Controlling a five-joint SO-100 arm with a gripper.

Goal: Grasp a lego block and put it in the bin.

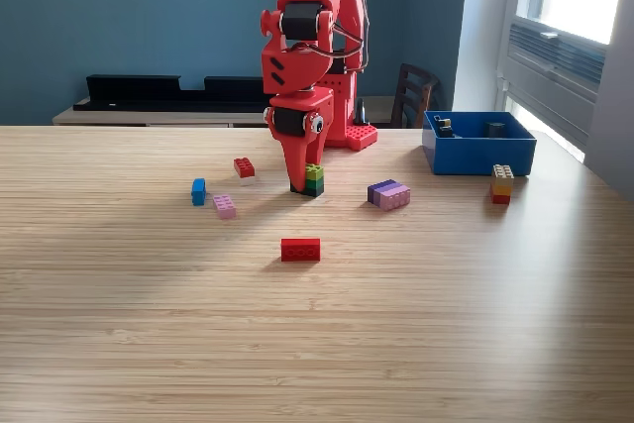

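My red gripper [304, 183] points straight down, its tips on the table in the middle of the exterior view. A small stacked lego block [314, 179], lime green over darker layers, touches the right side of the one broad finger [296, 167] that shows. The other finger is hidden, but the block is clamped. The blue bin [479, 158] stands at the back right, about a bin's width from the gripper, with two dark pieces inside. Other loose blocks include a red one [300, 249] in front and a purple one [388, 193] to the right.
To the left lie a small red block [244, 167], a blue block [198, 191] and a pink block [225, 206]. A yellow, orange and red stack [501, 183] stands just in front of the bin. The arm's base [349, 134] sits behind the gripper.
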